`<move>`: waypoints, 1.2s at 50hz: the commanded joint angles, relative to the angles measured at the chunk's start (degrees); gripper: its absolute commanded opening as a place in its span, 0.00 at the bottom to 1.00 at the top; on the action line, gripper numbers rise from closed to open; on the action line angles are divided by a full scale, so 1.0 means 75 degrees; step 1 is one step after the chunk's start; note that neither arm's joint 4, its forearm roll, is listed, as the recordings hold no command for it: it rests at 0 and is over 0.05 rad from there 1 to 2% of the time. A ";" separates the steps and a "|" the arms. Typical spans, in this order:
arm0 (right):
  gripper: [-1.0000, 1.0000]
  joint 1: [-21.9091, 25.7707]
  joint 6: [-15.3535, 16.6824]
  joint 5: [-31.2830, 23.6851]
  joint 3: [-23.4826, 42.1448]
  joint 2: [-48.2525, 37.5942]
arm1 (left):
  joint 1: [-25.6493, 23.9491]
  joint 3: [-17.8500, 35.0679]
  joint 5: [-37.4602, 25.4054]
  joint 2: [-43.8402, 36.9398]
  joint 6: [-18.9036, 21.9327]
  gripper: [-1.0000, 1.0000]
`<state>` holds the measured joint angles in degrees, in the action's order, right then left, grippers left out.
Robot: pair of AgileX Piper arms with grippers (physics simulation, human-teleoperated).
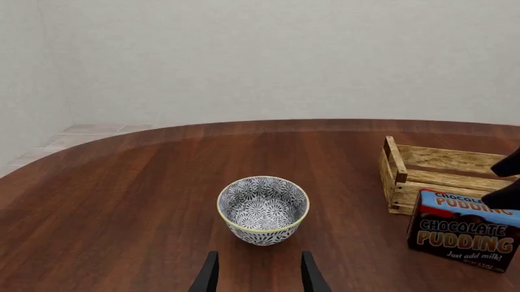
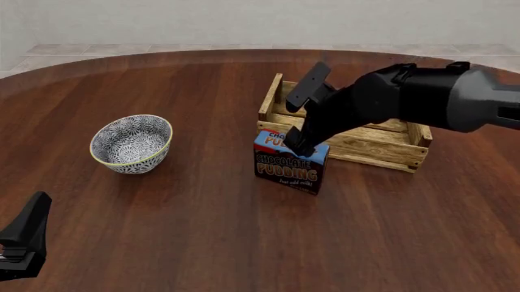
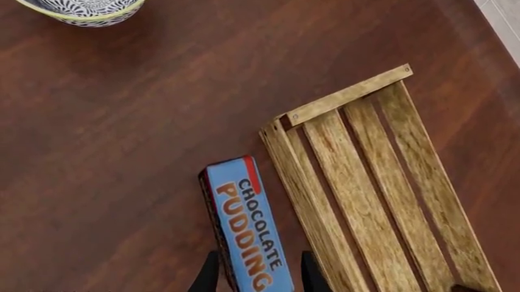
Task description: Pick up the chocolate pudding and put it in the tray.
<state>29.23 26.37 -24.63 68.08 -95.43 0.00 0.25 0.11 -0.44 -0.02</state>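
Observation:
The chocolate pudding [image 2: 291, 165] is a small carton with a blue top and a dark brown front, standing upright on the table against the near left side of the tray [image 2: 382, 149]. The tray is a shallow wooden slat crate with nothing in it. My right gripper [image 2: 296, 143] hangs over the carton's top, open, with one finger on each side of the chocolate pudding [image 3: 248, 225] in the right wrist view; I cannot tell whether they touch it. My left gripper [image 2: 24, 243] is open and holds nothing, low at the near left, far from the carton [image 1: 464, 234].
A round blue-white patterned bowl [image 2: 131, 144] stands on the left half of the brown table, straight ahead of the left gripper [image 1: 260, 277]. The right arm [image 2: 422, 97] reaches over the tray [image 1: 439, 179] from the right. A pale wall lies behind the table's curved far edge.

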 commanded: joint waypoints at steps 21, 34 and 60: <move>1.00 -0.0111 0.0590 -0.0425 0.0203 -0.0020 | -0.0002 0.0000 0.0000 0.0000 0.0001 1.00; 1.00 -0.0080 0.0774 -0.0567 0.0338 -0.0077 | 0.0001 0.0000 0.0000 0.0001 0.0001 1.00; 1.00 -0.0174 0.1214 -0.0576 0.0346 -0.0295 | 0.0000 0.0000 0.0000 0.0000 -0.0001 1.00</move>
<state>28.35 34.55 -29.11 70.57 -96.80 0.00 0.25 0.11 -0.44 -0.01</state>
